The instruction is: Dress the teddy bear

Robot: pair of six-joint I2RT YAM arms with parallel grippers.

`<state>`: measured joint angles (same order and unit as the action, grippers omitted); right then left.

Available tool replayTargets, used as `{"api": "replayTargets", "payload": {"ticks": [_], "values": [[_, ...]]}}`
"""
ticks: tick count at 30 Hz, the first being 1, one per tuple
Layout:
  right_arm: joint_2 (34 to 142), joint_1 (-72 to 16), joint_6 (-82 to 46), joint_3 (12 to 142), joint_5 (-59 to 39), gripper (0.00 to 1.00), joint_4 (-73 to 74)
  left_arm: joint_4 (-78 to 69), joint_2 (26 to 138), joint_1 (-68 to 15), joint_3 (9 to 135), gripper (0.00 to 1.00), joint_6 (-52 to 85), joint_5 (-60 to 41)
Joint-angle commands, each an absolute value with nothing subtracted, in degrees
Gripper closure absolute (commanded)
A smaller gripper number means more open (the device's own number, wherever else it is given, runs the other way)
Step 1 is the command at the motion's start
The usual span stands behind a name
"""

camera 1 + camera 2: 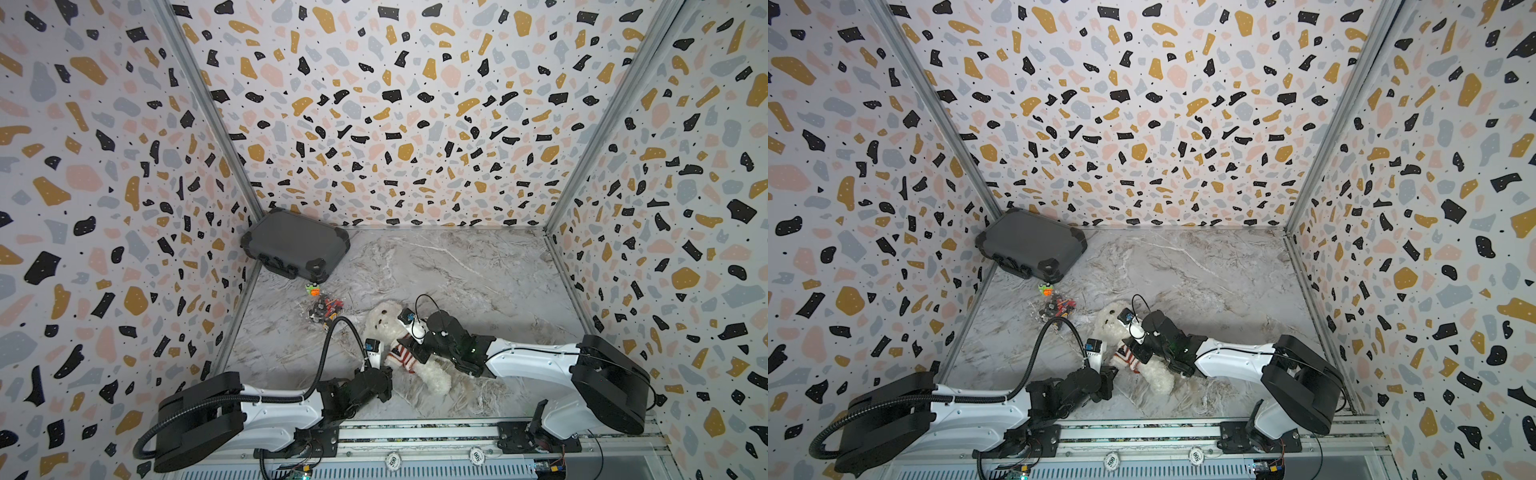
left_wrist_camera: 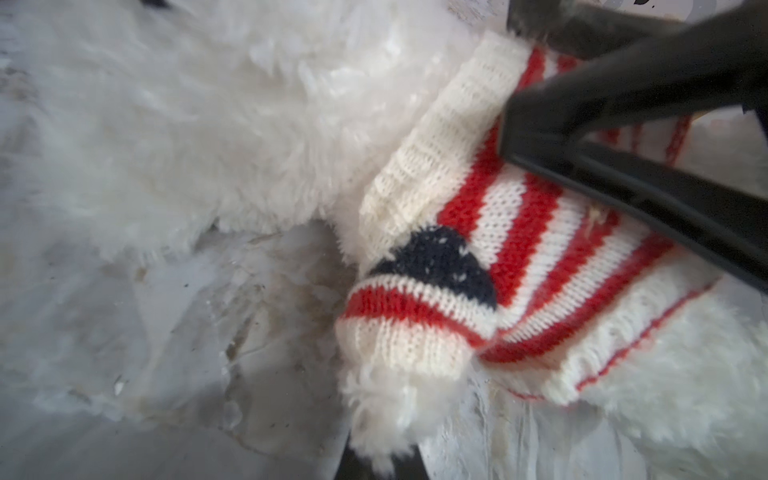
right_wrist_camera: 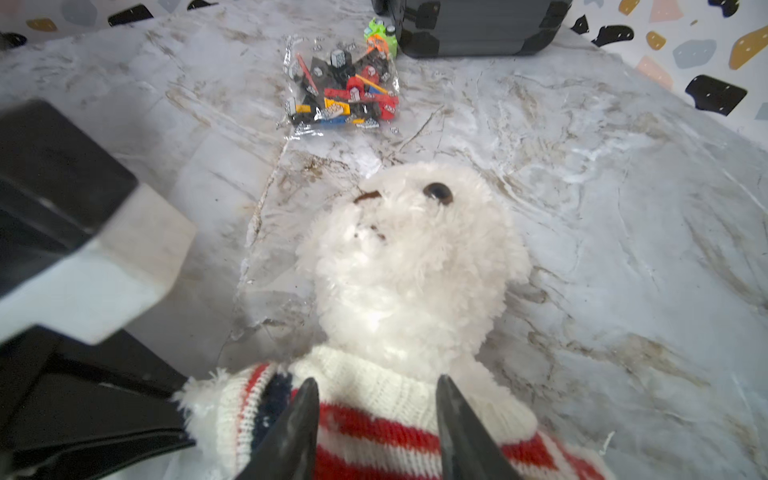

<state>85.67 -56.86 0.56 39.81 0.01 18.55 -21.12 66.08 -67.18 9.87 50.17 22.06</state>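
In both top views the teddy bear (image 1: 384, 322) lies face-up on the marble table (image 1: 478, 270), sweater (image 1: 401, 356) on its chest, between the left gripper (image 1: 386, 368) and right gripper (image 1: 411, 347). The left wrist view shows the left gripper closed, apparently on paw fur poking from a sleeve (image 2: 407, 332) — a pull could slip off. In the right wrist view the right gripper's jaws stand partly apart, empty, over the collar (image 3: 374, 374) just below the bear's head; closing there may bunch the knit.

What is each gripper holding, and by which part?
The left gripper pinches the teddy bear by its paw tip; the right gripper is open over the sweater, holding nothing.
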Motion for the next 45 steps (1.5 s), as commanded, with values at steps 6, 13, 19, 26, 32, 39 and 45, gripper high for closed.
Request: {"api": "replayTargets", "payload": {"ticks": [6, 13, 19, 26, 32, 39, 45], "values": [[87.06, -56.91, 3.69, 40.52, 6.88, 0.65, 16.71, -22.76, 64.18, -67.05, 7.49, 1.00, 50.29, 23.76], [86.09, -55.08, 3.90, 39.61, 7.13, 0.90, 16.77, -22.24, 63.30, -66.99, 6.87, 1.00, 50.32, 24.55], [83.21, -53.52, 3.48, 38.06, 6.43, 1.00, 17.97, -21.84, 63.19, -67.05, 6.87, 1.00, 50.30, 24.82], [80.44, -52.38, 1.80, 36.32, 5.17, 1.00, 19.66, -20.69, 62.63, -66.98, 6.95, 1.00, 50.28, 25.70], [76.25, -49.77, -0.02, 32.62, 4.89, 1.00, 22.32, -18.93, 60.97, -66.97, 6.49, 1.00, 50.27, 26.96], [74.71, -48.04, -1.05, 30.95, 4.77, 1.00, 23.00, -17.60, 58.77, -66.97, 5.81, 1.00, 52.11, 28.21], [74.42, -47.55, -1.70, 30.17, 3.16, 1.00, 23.68, -18.44, 58.38, -66.97, 5.47, 1.00, 51.74, 27.69]]}}
